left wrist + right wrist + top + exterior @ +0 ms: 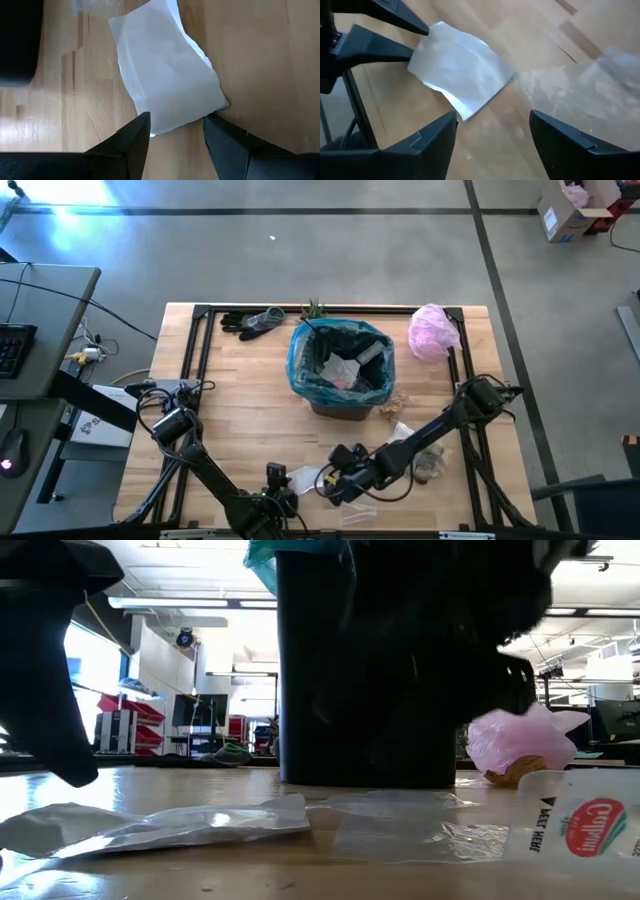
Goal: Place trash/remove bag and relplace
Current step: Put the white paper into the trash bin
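Note:
A white paper scrap [165, 70] lies flat on the wooden table near its near edge, also seen in the high view [305, 477] and the right wrist view [460, 70]. My left gripper [176, 124] is open and points down, a fingertip at each end of the scrap's edge. My right gripper [492, 122] is open and hovers just right of the scrap, above a clear wrapper [590, 85]. The teal bag [340, 360] lines the dark bin [360, 670] at the table's middle, with trash inside. A brownish lump [431, 466] lies to the right. My left gripper has its open fingertips [142, 122] at the white scrap's nearest edge [175, 125], coming from above. The scrap lies flat on the table. I cannot tell whether the fingertips touch it.
A pink bag [433, 330], dark gloves [250, 322] and a small plant [314, 308] sit along the far edge. A silvery wrapper [150, 825], clear wrappers [420, 830] and a printed label [590, 820] lie by the near edge. A black frame [200, 360] borders the table.

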Controlling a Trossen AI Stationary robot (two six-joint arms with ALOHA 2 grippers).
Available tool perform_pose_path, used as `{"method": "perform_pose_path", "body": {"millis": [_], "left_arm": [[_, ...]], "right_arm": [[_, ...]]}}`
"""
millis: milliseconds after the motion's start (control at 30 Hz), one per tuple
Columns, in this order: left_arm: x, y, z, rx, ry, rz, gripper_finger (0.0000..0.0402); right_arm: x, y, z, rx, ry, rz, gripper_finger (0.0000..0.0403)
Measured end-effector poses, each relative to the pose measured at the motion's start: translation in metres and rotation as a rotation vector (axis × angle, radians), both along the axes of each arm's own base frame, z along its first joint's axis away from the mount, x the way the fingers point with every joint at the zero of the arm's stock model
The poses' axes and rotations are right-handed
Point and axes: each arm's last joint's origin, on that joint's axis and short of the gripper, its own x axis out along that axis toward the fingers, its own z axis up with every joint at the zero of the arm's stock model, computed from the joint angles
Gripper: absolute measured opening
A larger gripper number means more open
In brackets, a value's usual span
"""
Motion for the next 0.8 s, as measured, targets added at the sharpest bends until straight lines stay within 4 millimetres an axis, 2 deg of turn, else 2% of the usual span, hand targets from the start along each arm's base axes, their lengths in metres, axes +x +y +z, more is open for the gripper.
{"method": "perform_pose_path", "body": {"millis": [200, 433, 567, 800], "left_arm": [[0.002, -0.001, 0.0, -0.001, -0.011, -0.015, 0.0165], [0.007, 0.001, 0.0, -0.006, -0.015, -0.026, 0.0165], [0.009, 0.002, -0.001, -0.008, -0.012, -0.032, 0.0165], [0.012, 0.003, 0.0, -0.005, -0.025, -0.042, 0.0165]], "right_arm": [[-0.006, -0.006, -0.021, -0.007, -0.055, -0.012, 0.0183], [-0.006, -0.008, -0.025, -0.085, -0.15, 0.044, 0.0077], [-0.004, -0.01, -0.029, -0.121, -0.144, 0.075, 0.0016], [0.005, -0.016, -0.056, -0.107, -0.107, 0.075, 0.0004]]}}
